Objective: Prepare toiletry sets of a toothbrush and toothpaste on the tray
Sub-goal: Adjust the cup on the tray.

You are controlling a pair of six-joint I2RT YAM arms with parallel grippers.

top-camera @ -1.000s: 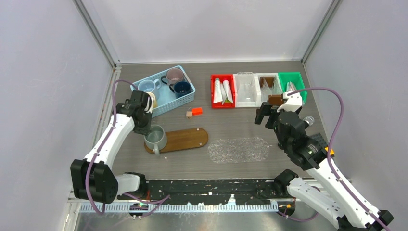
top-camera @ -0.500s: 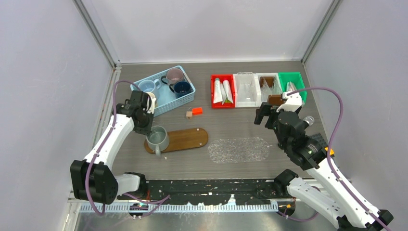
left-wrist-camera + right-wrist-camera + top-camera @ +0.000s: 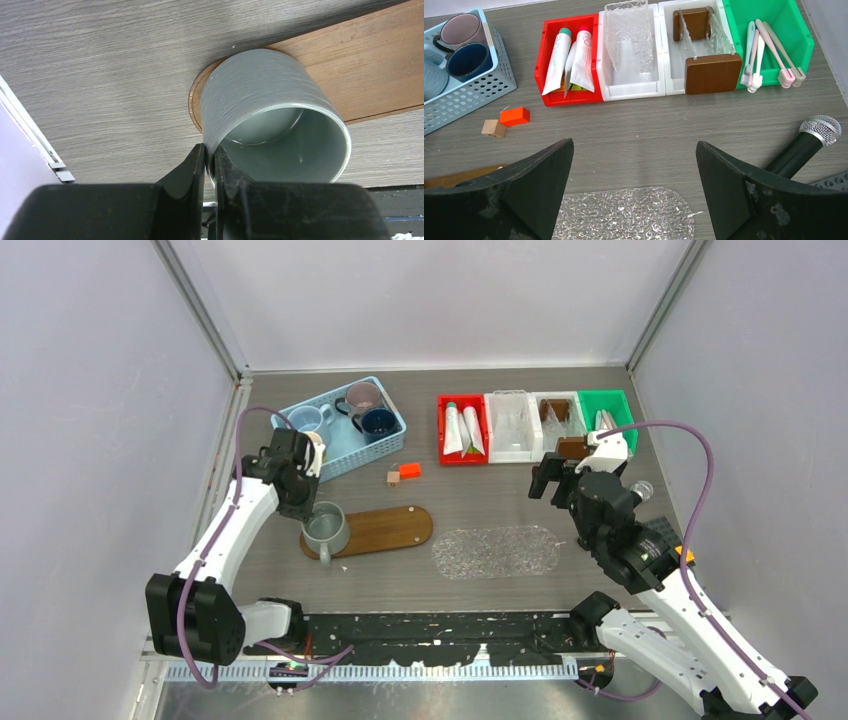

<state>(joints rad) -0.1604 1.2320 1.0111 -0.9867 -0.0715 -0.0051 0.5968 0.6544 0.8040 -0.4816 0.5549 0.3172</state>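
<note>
Mat of clear, bubbly plastic (image 3: pixel 495 552) lies nearest the arm bases, a little right of centre on the grey wood-grain table (image 3: pixel 480 500). Just beyond it hangs the right gripper (image 3: pixel 634 145), its jaws spread as wide as they go and holding nothing. A black microphone (image 3: pixel 809 140) with a silver mesh head lies on the table to its right. Left of the mat, at about the same depth, is the oval wooden tray (image 3: pixel 385 527). On its rounded left end stands the grey-green mug (image 3: pixel 260 95), upright, its handle turned toward the near edge. The left gripper (image 3: pixel 210 155) is almost fully closed, pinching the mug's rim with one finger inside the wall and one outside. Past the tray, an orange block (image 3: pixel 514 116) and a tan wooden block (image 3: pixel 493 128) lie close together on the bare table. Farther back on the left, a blue perforated basket (image 3: pixel 469 95) holds a mauve mug (image 3: pixel 461 28), a navy mug (image 3: pixel 468 60) and a light blue mug (image 3: pixel 310 418). To its right runs a row of four bins. The red bin (image 3: pixel 546 60) holds the toothpaste tubes (image 3: pixel 583 60), lying lengthwise with caps toward the far wall. Next comes a white bin (image 3: pixel 631 92) with a crinkled clear plastic piece (image 3: pixel 631 35), then a second white bin (image 3: pixel 666 50) with brown blocks (image 3: pixel 713 74). The green bin (image 3: pixel 794 30) at the right end holds the toothbrushes (image 3: pixel 756 55), lying together in pale pink, white and light blue.
</note>
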